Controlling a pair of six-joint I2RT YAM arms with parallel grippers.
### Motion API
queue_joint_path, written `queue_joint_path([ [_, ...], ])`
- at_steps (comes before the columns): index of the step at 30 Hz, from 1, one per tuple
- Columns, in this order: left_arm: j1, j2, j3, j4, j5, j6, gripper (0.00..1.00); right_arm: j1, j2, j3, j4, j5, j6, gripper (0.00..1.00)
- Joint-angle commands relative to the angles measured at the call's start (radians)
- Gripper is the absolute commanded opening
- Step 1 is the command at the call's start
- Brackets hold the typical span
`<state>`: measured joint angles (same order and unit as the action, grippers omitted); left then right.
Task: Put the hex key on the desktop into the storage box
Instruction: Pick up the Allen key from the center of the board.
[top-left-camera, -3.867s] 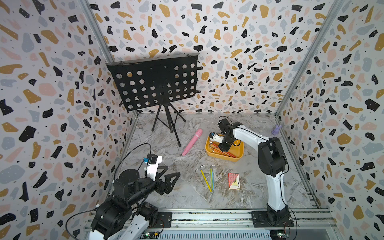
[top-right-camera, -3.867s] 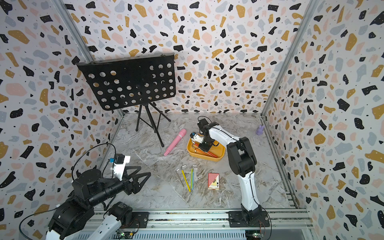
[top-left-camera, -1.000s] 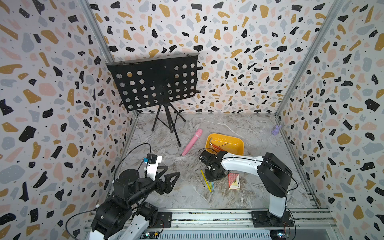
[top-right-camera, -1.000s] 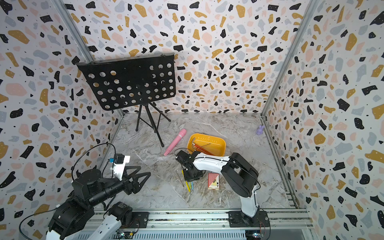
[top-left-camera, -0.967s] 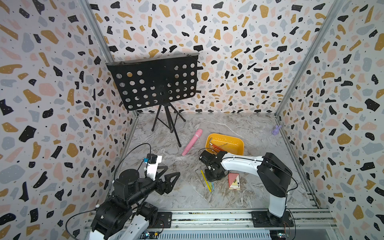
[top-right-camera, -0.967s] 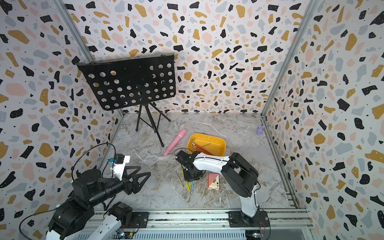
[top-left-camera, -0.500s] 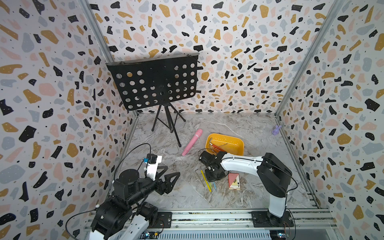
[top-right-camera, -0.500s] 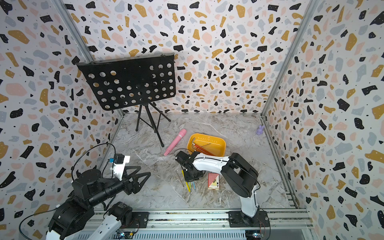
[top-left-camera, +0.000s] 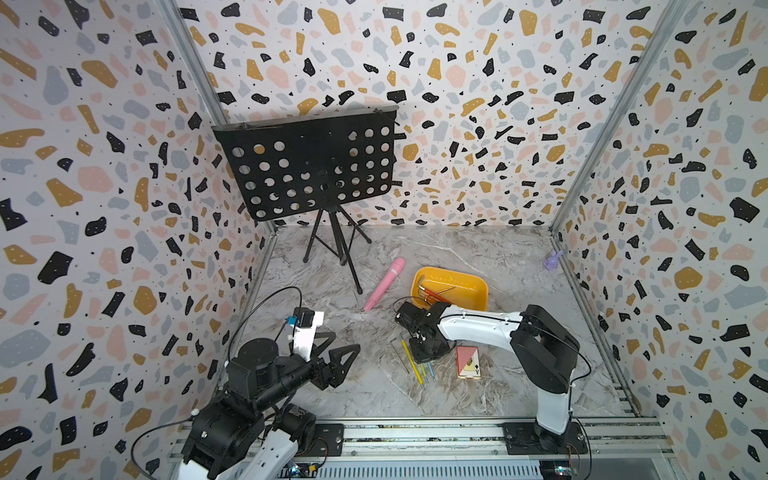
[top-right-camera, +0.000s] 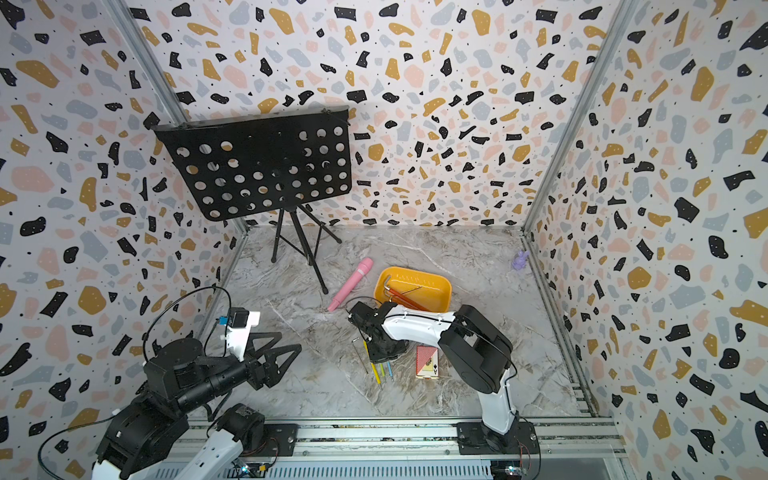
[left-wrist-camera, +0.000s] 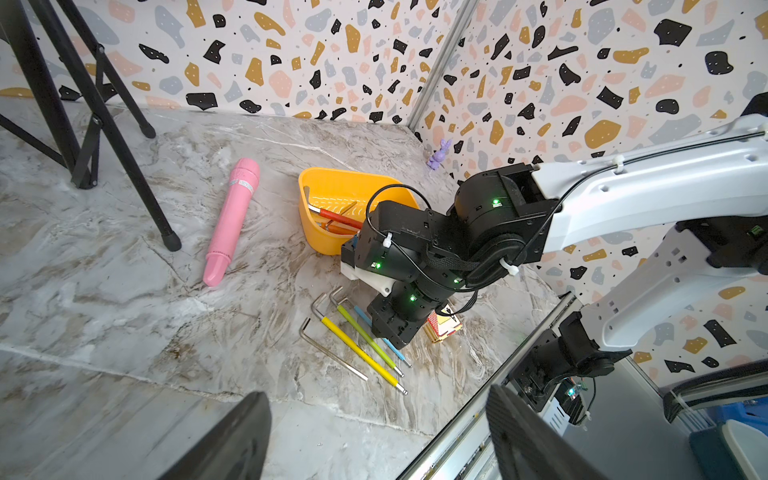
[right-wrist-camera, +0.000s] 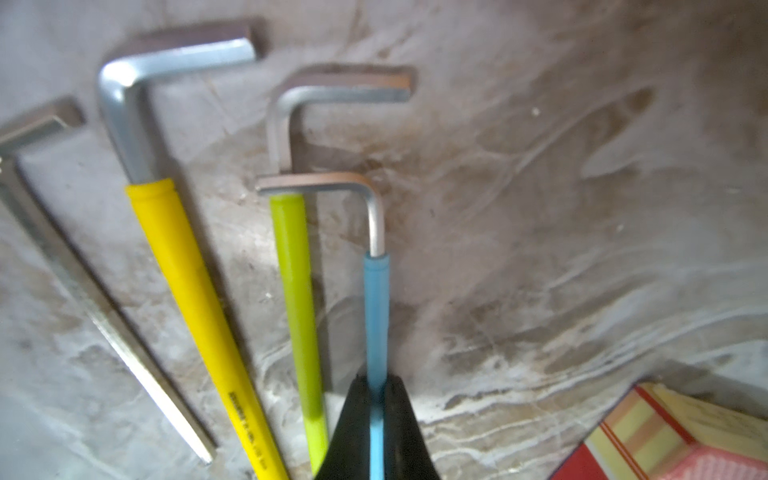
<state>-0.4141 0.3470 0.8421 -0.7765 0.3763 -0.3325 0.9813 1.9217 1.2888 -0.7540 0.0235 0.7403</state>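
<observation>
Several hex keys lie side by side on the marble desktop (top-left-camera: 519, 257): a bare steel one (right-wrist-camera: 83, 291), a yellow-sleeved one (right-wrist-camera: 187, 270), a green-sleeved one (right-wrist-camera: 297, 291) and a blue-sleeved one (right-wrist-camera: 376, 316). My right gripper (right-wrist-camera: 377, 382) is down on the desktop, shut on the blue hex key's shaft. In both top views the right gripper (top-left-camera: 424, 353) (top-right-camera: 384, 353) hides most of that key. The yellow storage box (top-left-camera: 478, 286) (left-wrist-camera: 316, 224) stands just behind the arm with red and orange keys inside. My left gripper (top-left-camera: 347, 340) (left-wrist-camera: 376, 392) hovers open at the front left, holding nothing.
A red playing-card box (top-left-camera: 469, 361) lies close to the right of the keys. A pink cylinder (top-left-camera: 384, 282) lies left of the storage box. A black music stand (top-left-camera: 311, 166) fills the back left, a small purple figure (top-left-camera: 552, 259) sits by the right wall.
The right arm came from over the storage box down to the keys. In the last second its jaws closed onto the blue hex key. The left arm stayed still.
</observation>
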Motion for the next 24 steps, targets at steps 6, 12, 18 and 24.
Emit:
queue_joint_path([
  [6,0.005,-0.008,-0.011,0.041,-0.002,0.0,0.86,-0.004,-0.029,0.004,-0.057,0.068,-0.016,0.0],
  [12,0.006,-0.008,-0.01,0.04,-0.004,0.0,0.86,-0.004,-0.109,0.03,-0.084,0.078,-0.05,0.0],
  [18,0.007,-0.005,-0.011,0.041,-0.003,0.0,0.86,-0.003,-0.191,0.049,-0.088,0.09,-0.146,0.0],
  [24,0.008,-0.003,-0.011,0.041,-0.003,0.0,0.85,-0.057,-0.294,0.107,-0.098,0.136,-0.435,0.0],
])
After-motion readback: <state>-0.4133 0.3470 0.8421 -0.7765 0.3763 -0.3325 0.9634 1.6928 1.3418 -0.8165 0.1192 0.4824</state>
